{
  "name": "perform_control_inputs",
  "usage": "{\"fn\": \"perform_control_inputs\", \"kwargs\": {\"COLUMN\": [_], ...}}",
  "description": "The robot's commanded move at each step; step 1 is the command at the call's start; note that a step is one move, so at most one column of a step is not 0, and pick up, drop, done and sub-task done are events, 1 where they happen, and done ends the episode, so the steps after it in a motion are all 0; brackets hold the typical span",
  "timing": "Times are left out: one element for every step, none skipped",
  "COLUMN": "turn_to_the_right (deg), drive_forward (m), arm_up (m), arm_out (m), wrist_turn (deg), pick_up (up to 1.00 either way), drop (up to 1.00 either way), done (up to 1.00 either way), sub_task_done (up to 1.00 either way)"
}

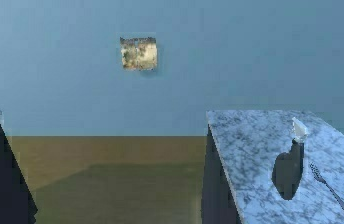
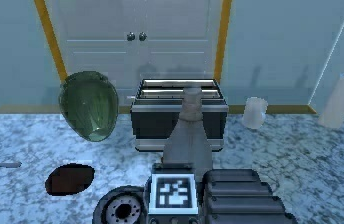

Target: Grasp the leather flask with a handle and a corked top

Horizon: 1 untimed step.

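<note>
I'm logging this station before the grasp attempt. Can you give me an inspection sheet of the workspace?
Surface: marble counter, grey-white veined.
Job's things: dark brown oval on the counter; cannot confirm it is the flask.
Clutter: green bowl, toaster, white cup, paper roll, utensil.
Grippers: pincer before the toaster; cannot tell whether it holds anything.
Cables: nothing seen.
Surroundings: white door, blue wall, wall picture.

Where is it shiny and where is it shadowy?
Forward view: a dark object, maybe the flask, lies on the marble counter; the floor looks darker nearer the camera. Arm side view: bright streaks on top of the toaster; grey shadows on the wall.
</note>
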Motion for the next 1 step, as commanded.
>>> {"fn": "perform_control_inputs", "kwargs": {"turn_to_the_right": [0.0], "drive_forward": [0.00], "arm_up": [0.00], "arm_out": [0.00], "wrist_turn": [45.0], "pick_up": [0.00], "drop": [0.00], "done": [0.00], "sub_task_done": [0.00]}}
